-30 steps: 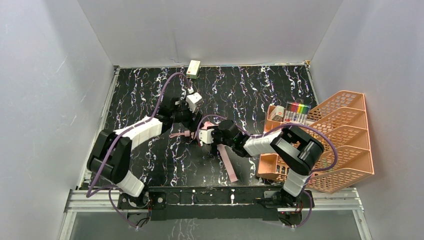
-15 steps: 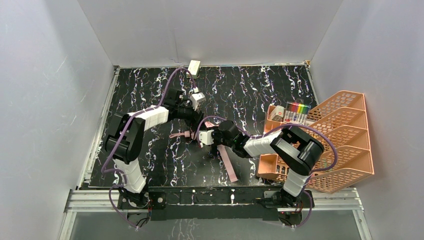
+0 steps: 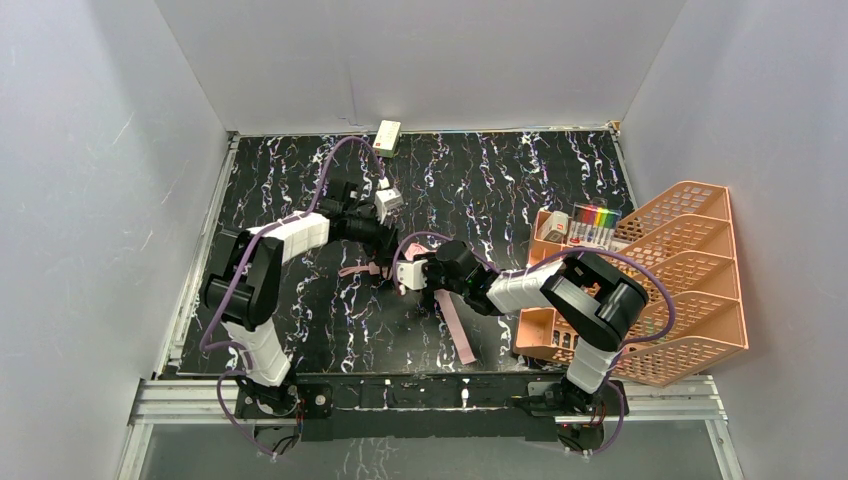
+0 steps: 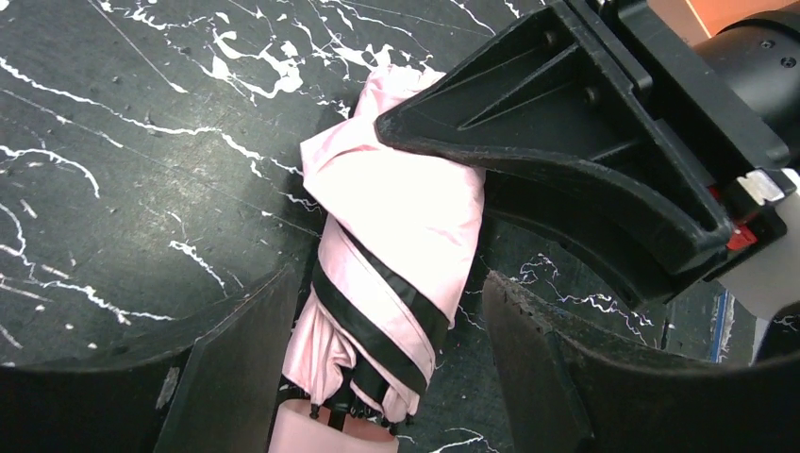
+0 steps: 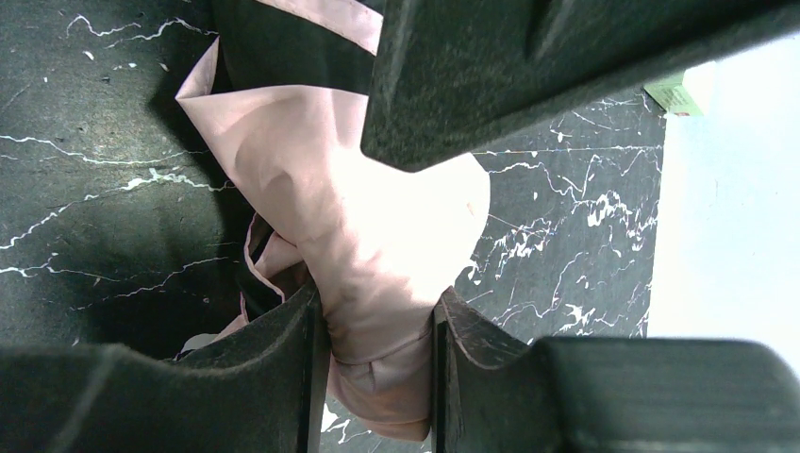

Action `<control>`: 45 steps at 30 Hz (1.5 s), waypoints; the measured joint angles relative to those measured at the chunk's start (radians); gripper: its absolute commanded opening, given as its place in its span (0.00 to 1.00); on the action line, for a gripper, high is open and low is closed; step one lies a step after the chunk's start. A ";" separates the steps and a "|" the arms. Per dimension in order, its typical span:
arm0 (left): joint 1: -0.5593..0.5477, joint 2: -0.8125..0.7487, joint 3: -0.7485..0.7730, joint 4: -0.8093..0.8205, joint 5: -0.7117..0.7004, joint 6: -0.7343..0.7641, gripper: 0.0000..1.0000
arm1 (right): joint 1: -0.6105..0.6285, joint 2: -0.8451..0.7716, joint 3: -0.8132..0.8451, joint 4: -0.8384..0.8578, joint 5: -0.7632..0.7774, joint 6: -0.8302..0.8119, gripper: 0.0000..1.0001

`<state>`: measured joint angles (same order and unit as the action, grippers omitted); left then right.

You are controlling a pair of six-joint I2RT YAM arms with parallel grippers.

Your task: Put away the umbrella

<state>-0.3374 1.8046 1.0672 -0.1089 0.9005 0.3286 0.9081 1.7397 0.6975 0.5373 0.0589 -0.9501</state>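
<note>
The folded umbrella (image 4: 387,236), pale pink with black stripes, lies on the black marbled table (image 3: 520,180) at the middle, between both grippers; its pink handle end (image 4: 325,436) points toward the left wrist camera. My left gripper (image 4: 389,283) is open and straddles the umbrella, with a gap on the right side. In the top view the left gripper (image 3: 385,240) sits just behind the umbrella (image 3: 385,265). My right gripper (image 5: 377,297) is shut on the pink fabric (image 5: 377,255) of the umbrella's far end. In the top view the right gripper (image 3: 402,272) comes in from the right.
A long pink strip (image 3: 458,330) lies on the table in front of the right arm. An orange mesh rack (image 3: 690,290) with markers (image 3: 597,218) stands at the right edge. A small cream box (image 3: 387,136) sits at the back wall. White walls enclose the table.
The left arm has swung its elbow up and away from the near left corner and stretched out. Its gripper stays over the umbrella. The right arm and umbrella have barely moved.
</note>
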 measured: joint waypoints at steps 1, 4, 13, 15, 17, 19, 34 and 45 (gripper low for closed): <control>0.005 -0.006 -0.005 0.004 0.004 0.000 0.70 | 0.000 0.000 0.001 -0.002 0.002 0.000 0.25; 0.012 -0.008 -0.011 0.002 0.006 0.000 0.69 | 0.002 0.000 0.005 -0.010 0.007 0.000 0.25; 0.008 0.024 -0.012 -0.030 -0.016 0.024 0.68 | 0.004 0.000 0.008 -0.016 0.013 0.000 0.25; 0.003 0.024 -0.013 -0.030 -0.026 0.029 0.67 | 0.004 0.000 0.009 -0.018 0.013 0.001 0.25; -0.006 0.024 -0.016 -0.031 -0.042 0.036 0.65 | 0.004 0.000 0.010 -0.019 0.013 0.001 0.25; -0.019 0.024 -0.023 -0.031 -0.064 0.045 0.64 | 0.004 -0.001 0.010 -0.020 0.013 0.001 0.25; -0.058 0.021 -0.044 -0.023 -0.137 0.100 0.12 | 0.005 -0.007 0.014 -0.039 0.013 -0.002 0.43; -0.095 0.017 -0.043 -0.024 -0.174 0.101 0.00 | 0.005 -0.151 0.015 -0.243 -0.005 0.161 0.71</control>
<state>-0.4324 1.8217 1.0245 -0.1329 0.7265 0.4294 0.9131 1.5890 0.7124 0.2943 0.0544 -0.7895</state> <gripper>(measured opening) 0.427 0.685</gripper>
